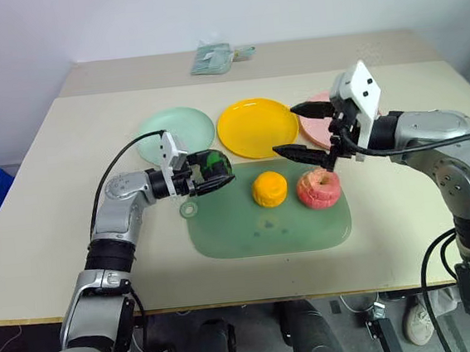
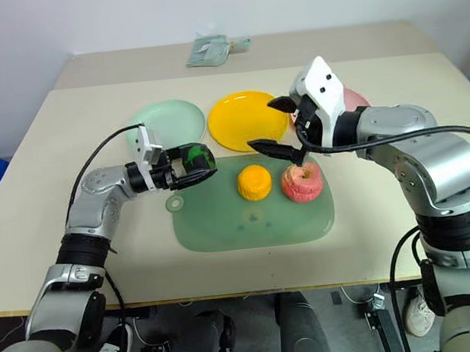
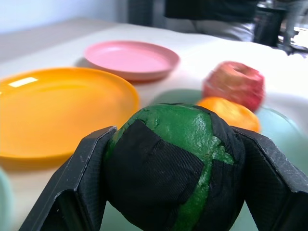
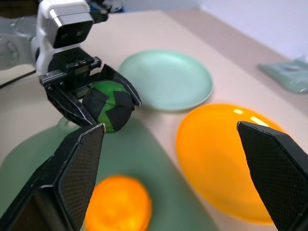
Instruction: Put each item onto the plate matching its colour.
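So the left gripper [image 1: 208,175] had its two black fingers clamped tight on the green-and-black ball [image 1: 210,167], holding it up off the surface, right over the far-left corner of the green mat [image 1: 269,223] and just this side of the mint green plate [image 1: 177,132]. The right gripper [image 1: 304,129] was spread wide with nothing in it, hanging above the pink-red apple [image 1: 319,188], not touching it as far as I could see. That apple sat on the mat, with the orange-yellow fruit [image 1: 269,188] just beside it, the two close but apart. Behind the mat the three plates were lined up in a row: mint green, then the yellow plate [image 1: 256,126] in the middle, then the pink plate [image 3: 131,58], partly hidden behind the right arm. All three plates had nothing on them. Way at the back of the table [image 1: 49,235] lay a small grey-green cloth bundle [image 1: 215,57].
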